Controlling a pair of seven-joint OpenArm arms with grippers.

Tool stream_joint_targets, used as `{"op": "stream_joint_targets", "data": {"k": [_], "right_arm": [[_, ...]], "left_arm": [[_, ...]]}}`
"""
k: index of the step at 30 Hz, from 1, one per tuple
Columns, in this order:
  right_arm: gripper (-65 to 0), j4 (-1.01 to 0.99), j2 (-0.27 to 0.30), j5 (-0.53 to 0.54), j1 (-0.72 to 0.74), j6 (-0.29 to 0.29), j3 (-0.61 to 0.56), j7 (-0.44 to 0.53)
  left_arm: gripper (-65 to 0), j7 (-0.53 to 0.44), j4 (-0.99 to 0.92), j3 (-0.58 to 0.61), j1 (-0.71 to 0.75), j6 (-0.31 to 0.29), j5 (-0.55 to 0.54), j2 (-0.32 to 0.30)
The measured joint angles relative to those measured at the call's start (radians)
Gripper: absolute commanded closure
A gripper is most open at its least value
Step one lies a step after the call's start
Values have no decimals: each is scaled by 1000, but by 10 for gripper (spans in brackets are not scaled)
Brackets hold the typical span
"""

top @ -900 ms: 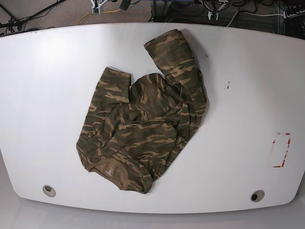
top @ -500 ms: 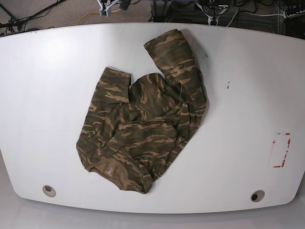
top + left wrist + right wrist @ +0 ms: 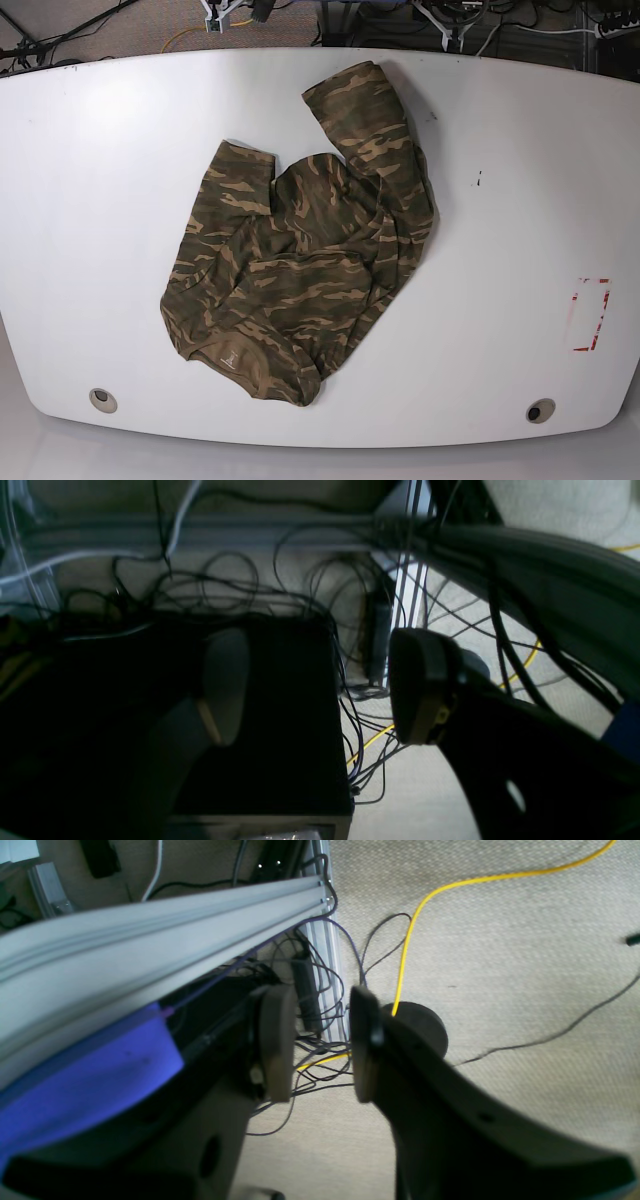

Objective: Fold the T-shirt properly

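Observation:
The T-shirt (image 3: pixel 300 265) lies crumpled on the white table (image 3: pixel 520 180), a little left of centre in the base view. Its tan-brown neck band (image 3: pixel 250 370) is toward the near edge and one sleeve (image 3: pixel 358 105) reaches toward the far edge. Neither gripper is near it. In the left wrist view my left gripper (image 3: pixel 320 690) stands wide open over the floor, with nothing between its fingers. My right gripper (image 3: pixel 320 1040) hangs over the carpet in the right wrist view, its jaws a narrower gap apart and empty.
Behind the table are tangled cables (image 3: pixel 310 595), a yellow cable (image 3: pixel 420 915), an aluminium rail (image 3: pixel 150 935) and a dark box (image 3: pixel 280 720). On the table sit a red-marked rectangle (image 3: pixel 590 314) at the right and two round holes (image 3: pixel 102 399) (image 3: pixel 540 410) near the front edge.
The T-shirt lies just as before. Arm parts at the table's far edge have shifted slightly.

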Motion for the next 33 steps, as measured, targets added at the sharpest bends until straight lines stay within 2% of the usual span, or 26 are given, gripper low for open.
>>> {"op": "stream_joint_targets", "data": {"k": [6,13,17,23,33], "right_arm": [[-174,148,0,3,-88,0,-2,0],[-174,246,0,2,-166,0,-2,1],[-174,299,0,2,-211,0,-2,-4],[-174,436,-3,3,-302,0,-1,-3],[-174,687,-40,1,-472,6,0,-5]], "left_arm": [[-401,-63,-2,0,63,-1,0,1],[-401,-185,-2,0,102,0,0,0],[-401,-192,27,-2,133,0,0,0],[-401,-187,278,-2,279,-1,2,-6],[-401,-183,671,1,515,-1,1,-15]]}}
